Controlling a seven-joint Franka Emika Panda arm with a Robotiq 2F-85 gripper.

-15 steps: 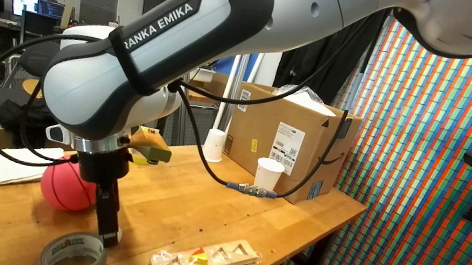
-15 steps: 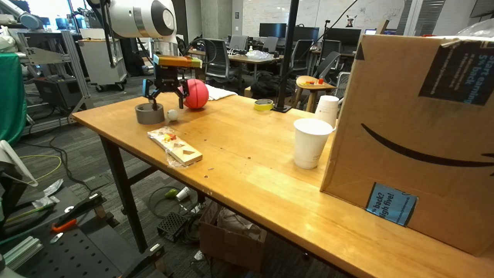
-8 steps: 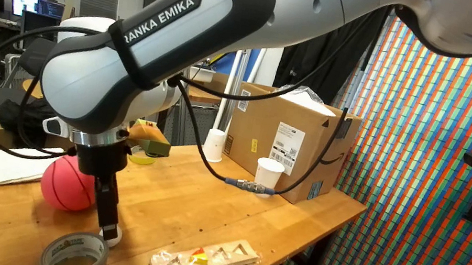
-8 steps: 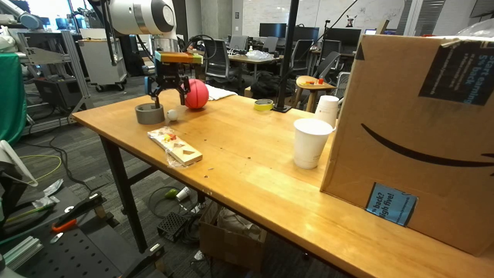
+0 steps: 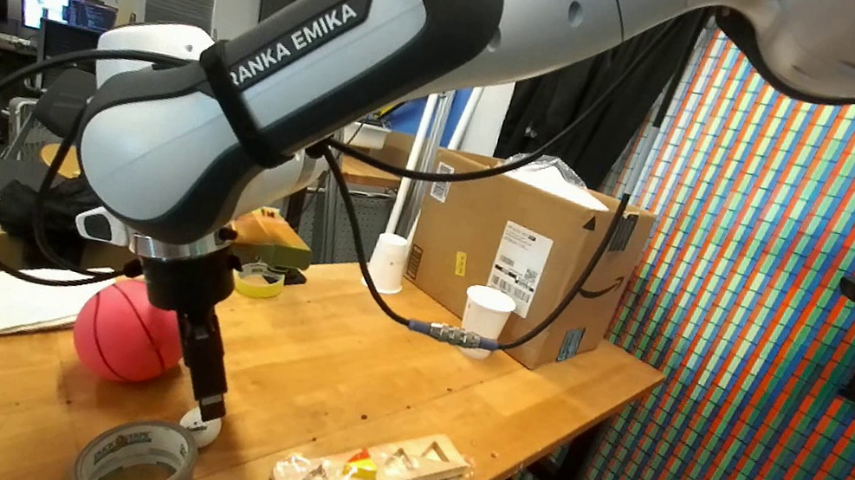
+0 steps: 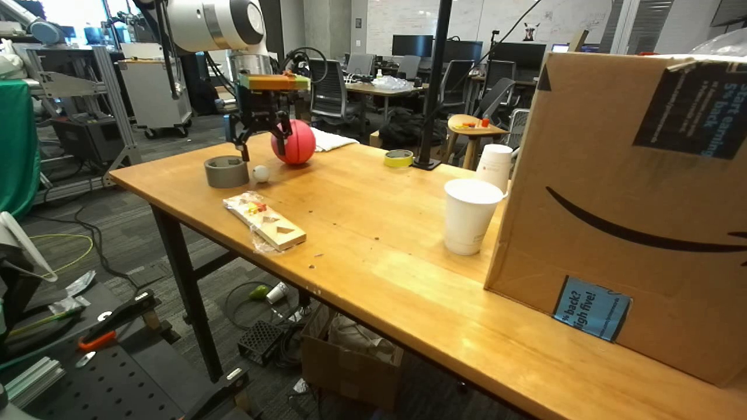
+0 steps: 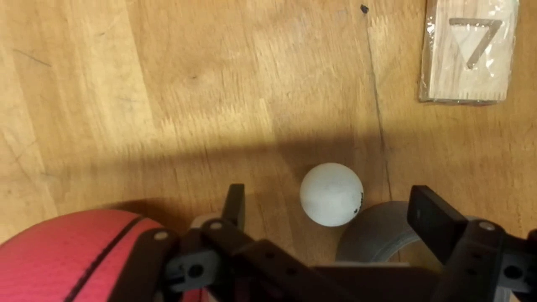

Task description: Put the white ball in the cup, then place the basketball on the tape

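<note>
Clearly, the small white ball (image 7: 332, 194) sits on the wooden table (image 6: 367, 204) just beside the thick grey tape ring (image 6: 227, 174), below and about midway between the empty, wide-parted jaws of the black gripper (image 6: 264, 154), so lowering seems apt.

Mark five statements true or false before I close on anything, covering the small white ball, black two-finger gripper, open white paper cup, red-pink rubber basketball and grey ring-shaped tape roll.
1. The small white ball rests on the wooden table. True.
2. The black two-finger gripper is shut on the small white ball. False: the gripper is open.
3. The open white paper cup stands upright. True.
4. The red-pink rubber basketball sits on the grey ring-shaped tape roll. False: it rests on the table, apart from the roll.
5. The small white ball is nearer the roll than the cup. True.
</note>
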